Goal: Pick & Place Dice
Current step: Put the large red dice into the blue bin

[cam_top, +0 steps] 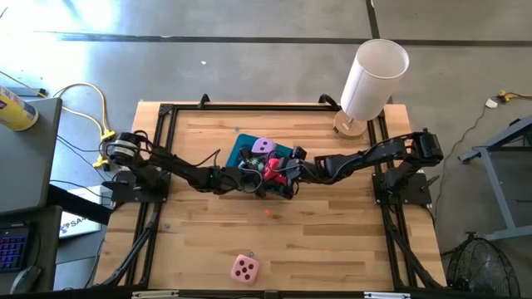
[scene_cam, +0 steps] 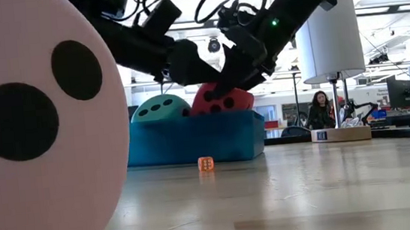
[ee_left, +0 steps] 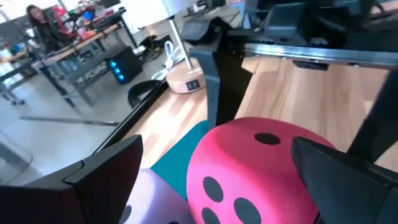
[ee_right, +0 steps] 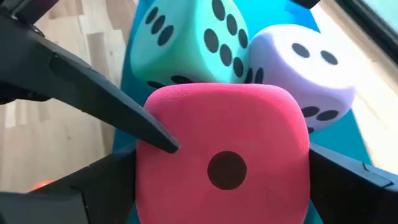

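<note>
Both grippers meet over teal tray (cam_top: 243,146) at table centre. Red die (ee_right: 224,149) sits between wide-spread fingers of right gripper (ee_right: 224,180), fingers flanking its two sides, seemingly gripped; die above tray, beside mint die (ee_right: 186,40) and lilac die (ee_right: 305,68) already inside. Left gripper (ee_left: 211,186) spread wide, straddling same red die from opposite side, holding nothing clearly. Pink die (cam_top: 244,267) lies alone near front table edge, well apart from both arms, roughly equally far. Red die likely needs release into tray next.
</note>
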Robot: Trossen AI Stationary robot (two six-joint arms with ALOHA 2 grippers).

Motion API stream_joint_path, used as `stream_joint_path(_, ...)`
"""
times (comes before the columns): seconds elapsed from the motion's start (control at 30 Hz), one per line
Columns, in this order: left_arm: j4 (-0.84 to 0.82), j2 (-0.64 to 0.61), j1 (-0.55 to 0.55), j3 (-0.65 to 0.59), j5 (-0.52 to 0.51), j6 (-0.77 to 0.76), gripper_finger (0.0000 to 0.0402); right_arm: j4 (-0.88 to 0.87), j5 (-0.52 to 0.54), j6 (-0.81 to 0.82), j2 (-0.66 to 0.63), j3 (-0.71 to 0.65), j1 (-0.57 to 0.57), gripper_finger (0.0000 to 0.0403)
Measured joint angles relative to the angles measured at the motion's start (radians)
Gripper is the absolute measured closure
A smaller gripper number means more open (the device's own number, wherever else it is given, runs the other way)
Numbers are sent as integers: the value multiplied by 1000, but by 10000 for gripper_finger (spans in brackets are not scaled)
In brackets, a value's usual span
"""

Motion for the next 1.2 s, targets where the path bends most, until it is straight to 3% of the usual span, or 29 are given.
stream_joint_path(0.27, -3, 21, 14, 3, -13, -9, 1, -6, 58, -28, 1, -2, 26, 20)
stream_joint_path(0.97, -64, 22, 17, -2, -97, 50, 1, 20, 52, -97, 1, -2, 58, 20)
stream_joint_path(1.2, -73, 24, 23, -3, -119, 50, 2, 57, 96, -138, -2, 2, 90, 20)
